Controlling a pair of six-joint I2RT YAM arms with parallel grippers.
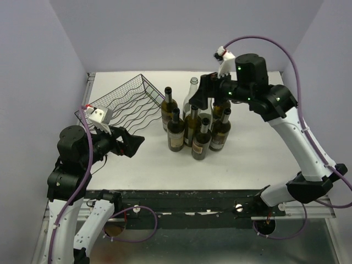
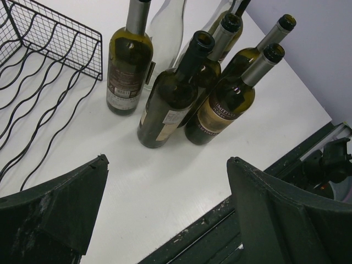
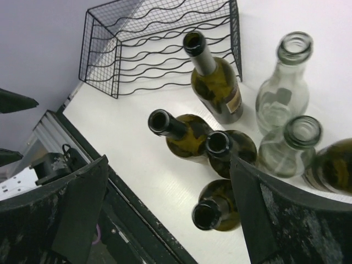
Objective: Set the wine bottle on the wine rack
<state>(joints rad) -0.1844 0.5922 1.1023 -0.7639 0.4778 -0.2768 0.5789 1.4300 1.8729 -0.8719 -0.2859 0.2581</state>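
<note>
My left claw hangs spread wide, gripping nothing, near the black wire wine rack at the white table's far left. My right claw — also spread, empty — hovers over the upright wine bottles clustered just right of the rack.

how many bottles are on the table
8, in one cluster beside the wine rack: six dark bottles, two clear bottles at the back. The right gripper may hide more.

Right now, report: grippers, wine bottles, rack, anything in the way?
Left gripper open, empty. Right gripper open, empty, above the wine bottles. Wine rack holds no bottle. Bottles tightly clustered; neighbours crowd any grasp.
</note>
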